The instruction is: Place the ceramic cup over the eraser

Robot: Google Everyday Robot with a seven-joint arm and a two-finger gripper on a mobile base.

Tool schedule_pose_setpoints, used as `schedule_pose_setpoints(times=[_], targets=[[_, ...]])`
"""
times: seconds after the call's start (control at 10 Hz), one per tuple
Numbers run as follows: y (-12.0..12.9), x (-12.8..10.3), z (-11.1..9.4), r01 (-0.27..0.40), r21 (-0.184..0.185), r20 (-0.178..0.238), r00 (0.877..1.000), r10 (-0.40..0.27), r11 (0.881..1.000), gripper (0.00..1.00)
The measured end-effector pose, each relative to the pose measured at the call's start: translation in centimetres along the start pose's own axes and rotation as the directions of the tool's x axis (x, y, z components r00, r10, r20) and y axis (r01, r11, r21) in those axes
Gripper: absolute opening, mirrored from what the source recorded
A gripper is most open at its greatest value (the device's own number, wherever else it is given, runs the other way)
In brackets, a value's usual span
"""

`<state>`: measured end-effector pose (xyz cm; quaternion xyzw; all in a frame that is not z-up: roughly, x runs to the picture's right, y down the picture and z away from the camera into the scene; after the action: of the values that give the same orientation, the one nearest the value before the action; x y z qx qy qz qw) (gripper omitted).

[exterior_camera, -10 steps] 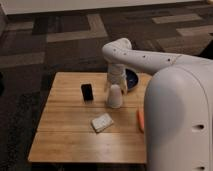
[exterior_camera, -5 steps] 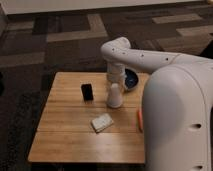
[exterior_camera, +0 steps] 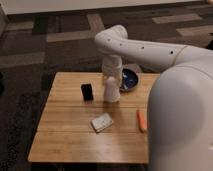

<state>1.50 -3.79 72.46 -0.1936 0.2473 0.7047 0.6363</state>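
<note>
The gripper hangs straight down onto the top of the ceramic cup, which is held up above the wooden table just right of the black eraser, near it but apart. The gripper is closed on the cup and holds it.

The cup is probably light, rigid and smooth-glazed, so likely slippery and apt to chip if dropped. A grasp across its narrower upper part looks soundest, since the cup must come down squarely over the small eraser.

A dark blue bowl sits behind.
</note>
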Motion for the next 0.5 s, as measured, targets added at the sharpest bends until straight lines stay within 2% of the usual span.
schedule_pose_setpoints(times=[0.2,0.5], targets=[[1.0,-0.2,-3.3,0.015,-0.018,0.064,0.998,-0.014,1.000,0.00],[1.0,-0.3,-3.5,0.014,-0.020,0.072,0.997,-0.013,1.000,0.00]])
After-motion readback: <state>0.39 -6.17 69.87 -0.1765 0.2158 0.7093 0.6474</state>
